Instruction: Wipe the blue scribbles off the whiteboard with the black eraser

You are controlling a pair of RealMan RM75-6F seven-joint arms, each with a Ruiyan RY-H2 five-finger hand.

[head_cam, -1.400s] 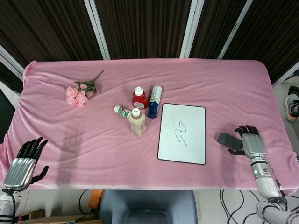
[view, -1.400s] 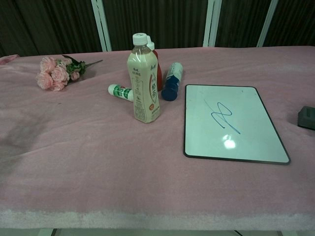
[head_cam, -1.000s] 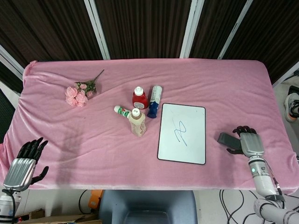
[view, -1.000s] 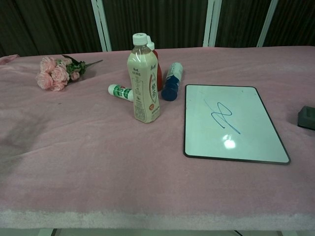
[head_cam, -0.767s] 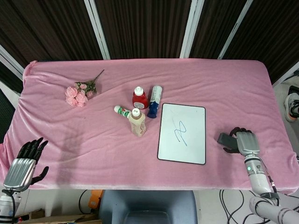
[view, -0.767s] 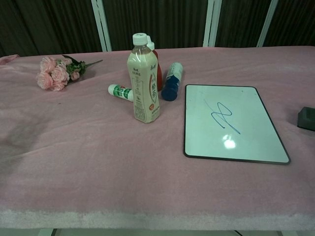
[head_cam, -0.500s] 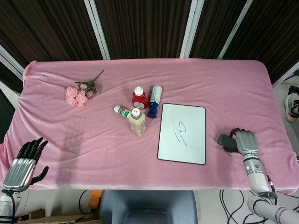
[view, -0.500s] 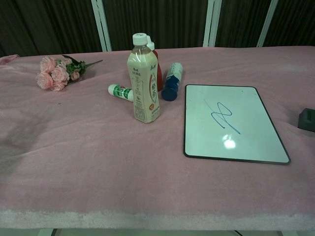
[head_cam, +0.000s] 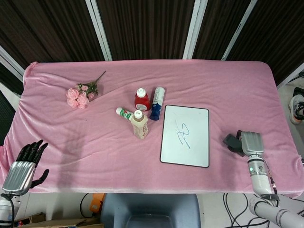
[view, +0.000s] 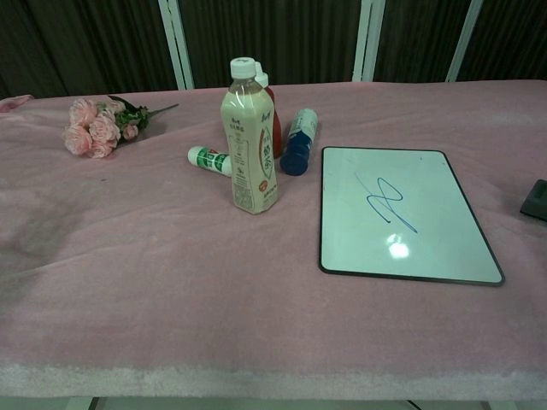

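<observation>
1. The whiteboard [head_cam: 185,136] lies flat on the pink-covered surface [head_cam: 95,137], right of the middle and near the front edge, with the blue scribbles [head_cam: 183,134] at its centre.
2. The black eraser [head_cam: 232,142] sits between the whiteboard and the right edge of the surface; in the chest view only a corner of it [view: 536,200] shows at the frame's right side.
3. The right hand [head_cam: 250,142] is over the eraser, back plate up, its fingers bent down around the eraser's right side; whether they actually clamp it I cannot tell.
4. The left hand [head_cam: 23,166] hangs off the front left corner of the surface, holding nothing, its dark fingers spread apart.
5. A beige drink bottle [view: 249,141] stands upright just left of the whiteboard's far left corner, with a red bottle [head_cam: 142,99] standing behind it.
6. A blue bottle [head_cam: 157,102] lies on its side beside the red one, and a small green-and-white bottle [view: 208,159] lies left of the beige one.
7. A bunch of pink flowers [head_cam: 80,95] lies toward the far left corner.
</observation>
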